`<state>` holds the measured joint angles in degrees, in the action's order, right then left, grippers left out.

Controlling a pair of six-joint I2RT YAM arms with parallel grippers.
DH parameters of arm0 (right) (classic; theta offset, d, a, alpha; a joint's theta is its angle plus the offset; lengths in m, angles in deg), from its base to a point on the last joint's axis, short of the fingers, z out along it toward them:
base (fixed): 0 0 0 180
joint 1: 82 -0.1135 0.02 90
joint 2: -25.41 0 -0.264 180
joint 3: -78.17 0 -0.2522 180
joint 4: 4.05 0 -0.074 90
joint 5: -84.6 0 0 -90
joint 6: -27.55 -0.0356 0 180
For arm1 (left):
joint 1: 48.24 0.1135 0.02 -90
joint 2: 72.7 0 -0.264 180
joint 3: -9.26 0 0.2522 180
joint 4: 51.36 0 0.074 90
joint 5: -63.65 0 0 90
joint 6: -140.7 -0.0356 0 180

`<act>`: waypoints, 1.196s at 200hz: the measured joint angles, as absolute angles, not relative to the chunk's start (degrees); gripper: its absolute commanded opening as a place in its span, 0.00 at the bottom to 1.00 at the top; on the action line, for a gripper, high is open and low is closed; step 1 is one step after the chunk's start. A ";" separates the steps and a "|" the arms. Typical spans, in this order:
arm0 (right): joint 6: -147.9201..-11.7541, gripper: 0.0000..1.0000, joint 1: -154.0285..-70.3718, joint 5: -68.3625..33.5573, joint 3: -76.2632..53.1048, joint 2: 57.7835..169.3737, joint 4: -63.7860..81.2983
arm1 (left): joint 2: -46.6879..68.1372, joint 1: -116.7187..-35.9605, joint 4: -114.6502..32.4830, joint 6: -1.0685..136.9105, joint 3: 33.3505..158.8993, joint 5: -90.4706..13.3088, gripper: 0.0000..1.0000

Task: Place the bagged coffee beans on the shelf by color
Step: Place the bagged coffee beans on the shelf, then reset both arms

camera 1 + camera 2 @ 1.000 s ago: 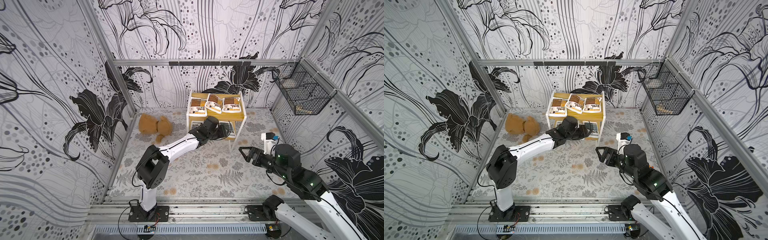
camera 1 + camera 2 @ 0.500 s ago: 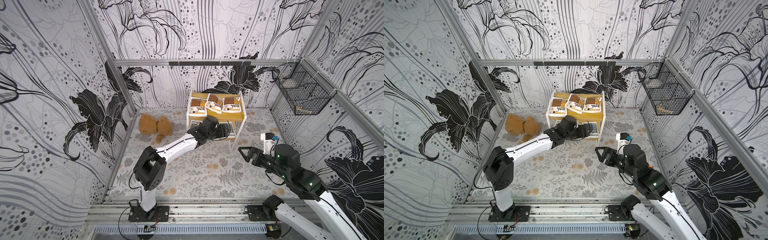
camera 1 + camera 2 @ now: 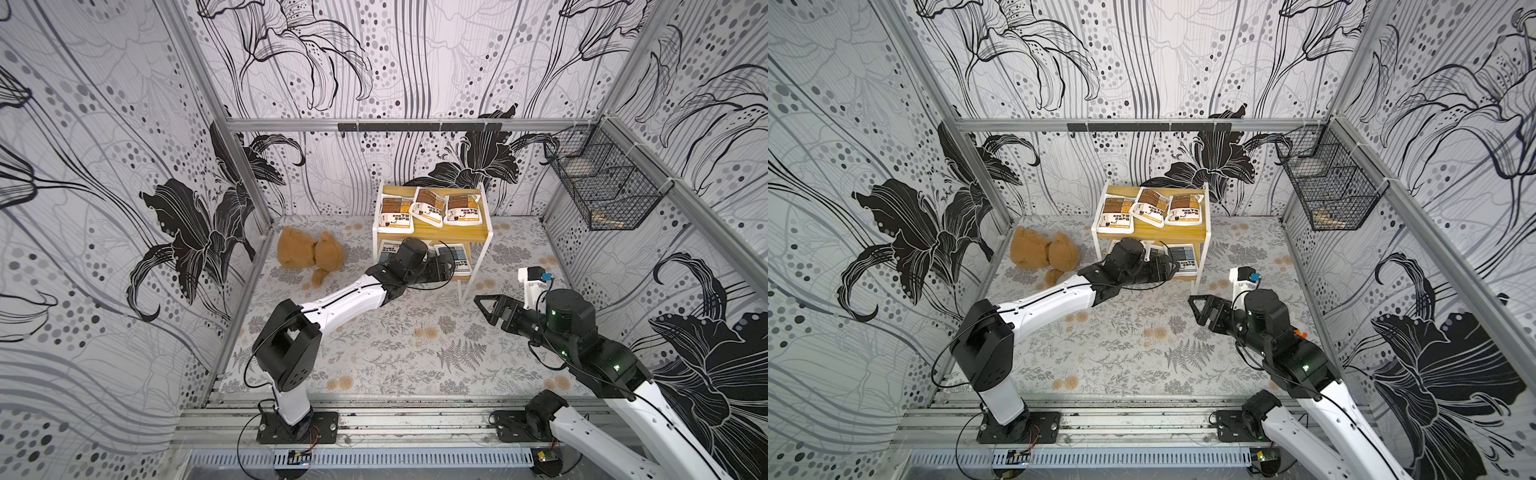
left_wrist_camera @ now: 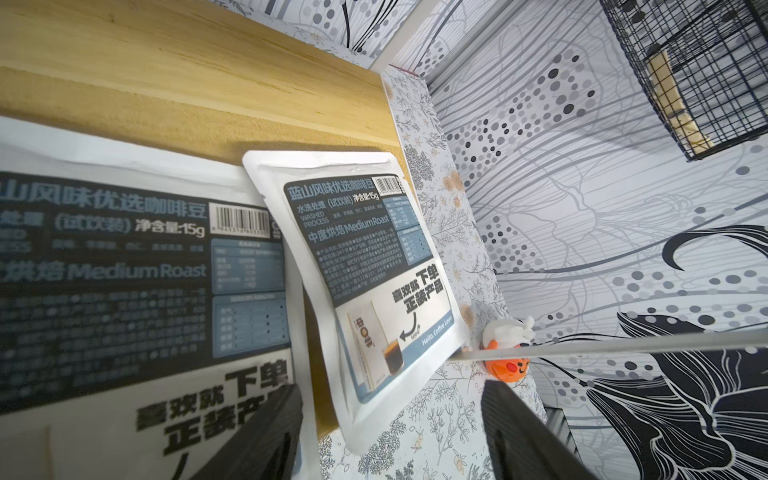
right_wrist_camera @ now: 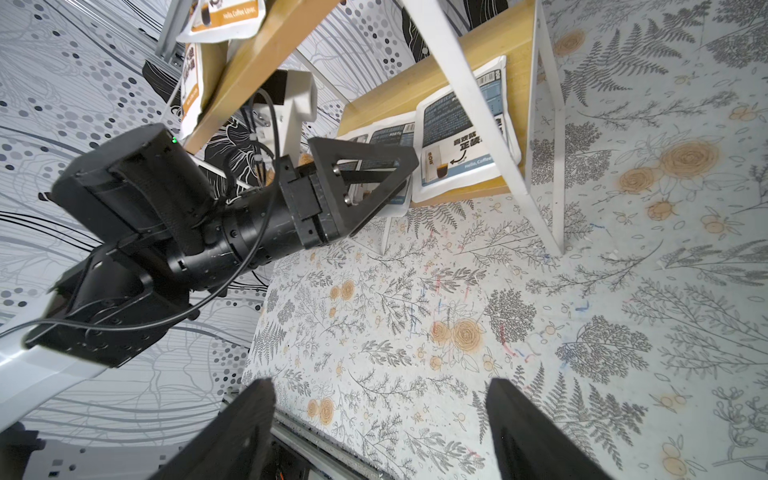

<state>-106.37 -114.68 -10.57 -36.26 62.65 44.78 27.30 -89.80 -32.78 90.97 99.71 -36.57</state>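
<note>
The shelf (image 3: 461, 233) stands at the back, and three brown-orange bagged coffee beans (image 3: 430, 206) lie side by side on its top board in both top views. Blue-grey pouches (image 3: 460, 260) lie on the lower board (image 4: 208, 95). My left gripper (image 3: 446, 270) reaches in over that lower board and is open. One of its fingers (image 4: 266, 432) lies over the near blue-grey pouch (image 4: 124, 270). The farther pouch (image 4: 365, 266) overhangs the board's edge. My right gripper (image 3: 482, 301) hovers open and empty over the floor, right of the shelf.
A brown teddy bear (image 3: 309, 253) lies on the floor left of the shelf. A black wire basket (image 3: 602, 187) hangs on the right wall. A small orange toy (image 4: 507, 357) sits beyond the shelf's white leg (image 5: 478, 116). The patterned floor (image 3: 395, 345) stretches in front.
My left gripper's jaws have spread wider over the lower board and the arm has drawn back slightly. The right arm has barely moved.
</note>
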 measured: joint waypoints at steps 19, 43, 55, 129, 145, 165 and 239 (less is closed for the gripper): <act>-106.35 0.86 -114.68 -10.57 -36.56 62.69 44.75 | 24.72 -89.85 -34.20 91.32 96.36 -37.16 0.74; -106.35 0.86 -114.68 -10.62 -36.72 62.95 44.51 | 19.37 -90.26 -35.78 92.07 90.33 -37.88 0.74; -106.35 0.86 -114.68 -10.97 -36.85 63.26 44.23 | 16.40 -90.33 -36.32 92.76 87.36 -38.23 0.74; -104.69 0.87 -114.64 -11.14 -37.57 65.53 43.84 | -8.54 -92.10 -43.23 92.17 69.30 -36.44 0.74; -103.31 0.88 -114.51 -10.46 -37.22 67.04 44.01 | -13.11 -92.12 -42.31 91.69 65.41 -35.04 0.76; -101.92 0.88 -114.09 -9.59 -37.22 68.66 44.23 | -18.09 -92.05 -39.23 90.78 62.20 -32.68 0.83; -94.27 0.88 -102.20 -13.13 -37.18 75.85 43.95 | -25.11 -90.54 -28.35 89.42 61.37 -22.93 0.97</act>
